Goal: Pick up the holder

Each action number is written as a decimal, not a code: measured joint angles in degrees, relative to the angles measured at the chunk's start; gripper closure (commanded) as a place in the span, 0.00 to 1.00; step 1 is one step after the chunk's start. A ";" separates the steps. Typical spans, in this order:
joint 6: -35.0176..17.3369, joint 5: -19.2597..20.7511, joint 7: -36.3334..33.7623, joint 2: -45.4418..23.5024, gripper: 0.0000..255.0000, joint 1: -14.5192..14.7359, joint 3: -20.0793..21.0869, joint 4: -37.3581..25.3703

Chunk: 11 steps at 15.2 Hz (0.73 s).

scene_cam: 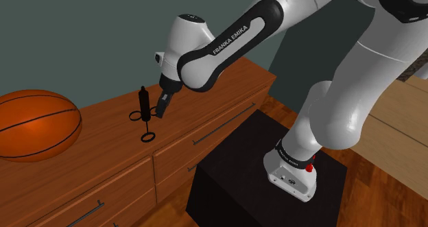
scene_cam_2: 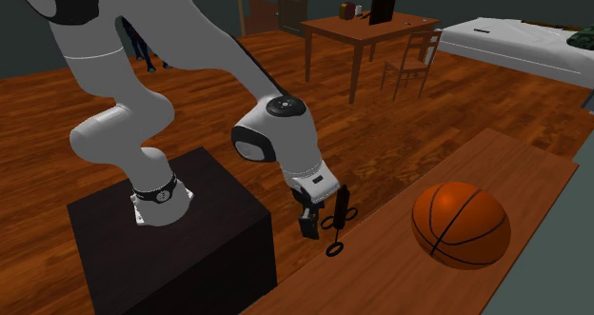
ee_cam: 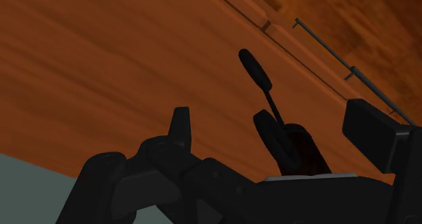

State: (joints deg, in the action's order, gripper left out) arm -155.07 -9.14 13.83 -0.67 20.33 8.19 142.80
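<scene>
Fingers (ee_cam: 179, 124) stand apart, with nothing clasped between them. In the wrist view the black holder (ee_cam: 272, 131) shows in the gap between them, closer to one finger than to the other, and neither finger visibly touches it. From the shoulder view the holder (scene_cam: 143, 103) stands upright on the wooden bench (scene_cam: 103, 133), just beside the fingertips. Whether the nearest fingertip brushes it cannot be told from there. The holder is a slim dark body on a thin stem. Two small loops jut out partway down, and a ring at its foot stands upright, in line with the stem.

The fingers point down at a slant toward the bench top, low over its surface and close to its front edge. The white arm (scene_cam: 226, 40) rises behind them and bends back to the black stand (scene_cam: 247, 181), which sits on the floor against the bench front.

An orange basketball (scene_cam: 34, 123) rests on the bench on the far side of the holder from the fingers, well apart from both. Below the fingers, the bench front carries drawers with thin metal handles (ee_cam: 345, 70).

In the second exterior view, far behind the fingers across the wooden floor, stand a table (scene_cam_2: 366, 28) with a dark screen on it, a chair (scene_cam_2: 411, 64) and a bed (scene_cam_2: 514, 39).
</scene>
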 measured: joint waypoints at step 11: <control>-0.79 -0.09 0.11 -0.43 1.00 0.01 0.01 0.24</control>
State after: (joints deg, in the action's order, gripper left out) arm -155.86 -9.24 13.94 -1.10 20.35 8.20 143.04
